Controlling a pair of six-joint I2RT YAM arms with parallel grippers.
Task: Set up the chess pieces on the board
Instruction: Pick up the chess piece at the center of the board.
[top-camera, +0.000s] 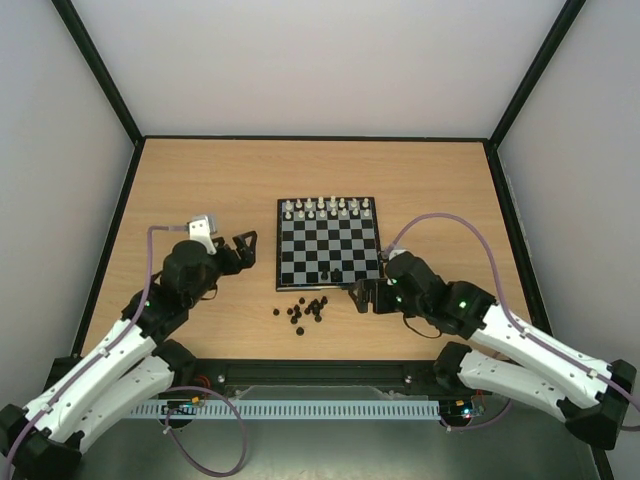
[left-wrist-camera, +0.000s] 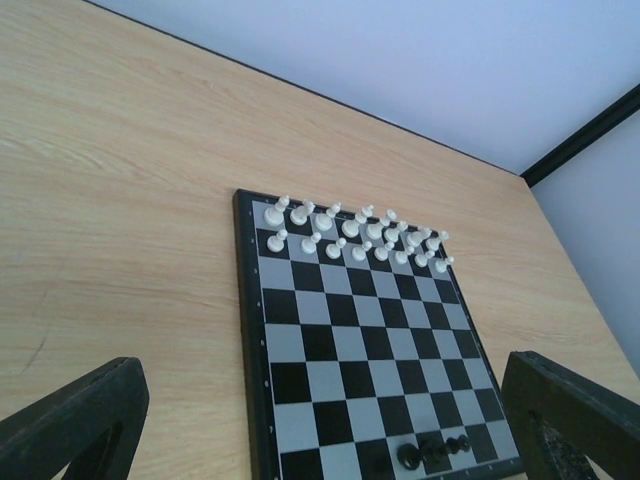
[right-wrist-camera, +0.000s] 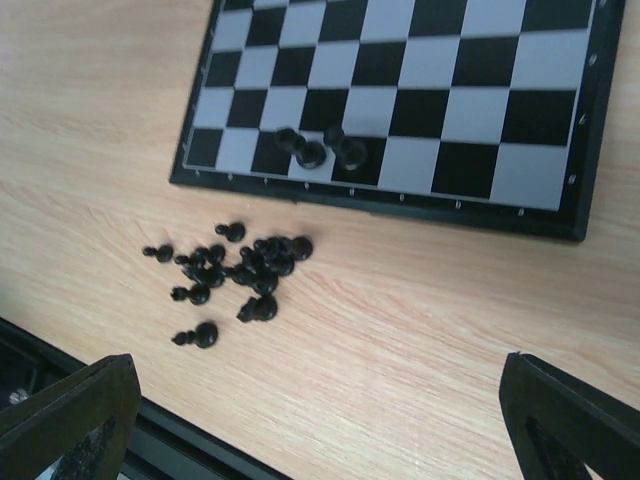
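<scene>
Right gripper (top-camera: 366, 296) hangs well up off the board (right-wrist-camera: 470, 110) at its near right corner, jaws spread wide, nothing held. Left gripper (top-camera: 245, 250) likewise agape and empty, beside the left edge. Chess pieces (right-wrist-camera: 240, 270) heaped on counter (right-wrist-camera: 420, 330) just off the near edge. A few black ones seem to stand upright on the near row. White pieces (top-camera: 328, 208) stand on the far rows. Advice: take a straggler from the heap's fringe, pinch it squarely, set it upright mid-square.
</scene>
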